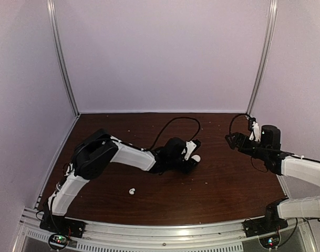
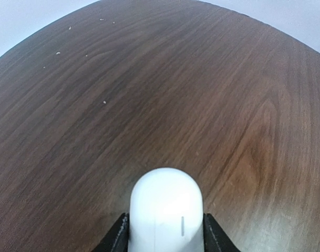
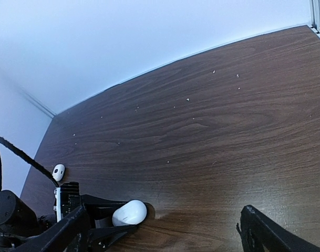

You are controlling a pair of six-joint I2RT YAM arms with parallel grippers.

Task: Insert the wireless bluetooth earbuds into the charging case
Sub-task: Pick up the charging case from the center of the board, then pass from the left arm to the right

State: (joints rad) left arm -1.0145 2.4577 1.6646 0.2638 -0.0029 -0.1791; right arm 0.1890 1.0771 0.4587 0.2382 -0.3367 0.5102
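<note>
My left end effector [image 2: 166, 239] is down at the middle of the counter [image 2: 165, 94], clamped on the charging case [image 2: 166, 207]. In the left wrist view the two black fingers [image 2: 116, 237] sit flush against either side of the white rounded shell. The case lies flat on the wood, its domed end pointing away from the wrist. A thin grey mark shows on its top face.

My right end effector [image 1: 229, 139] hangs above the right side of the counter, well apart from the case. It is released: its fingers are spread wide with nothing between them, and it points across toward the left arm.

I can make out two earbuds [image 1: 132, 191], tiny white pieces lying loose on the counter. One is nearer the front edge than the case and off to the left of it, touching neither end effector. The right wrist view picks up the other as a small white shape with a dark spot.

A black cable [image 1: 175, 122] loops over the counter behind the left arm.
</note>
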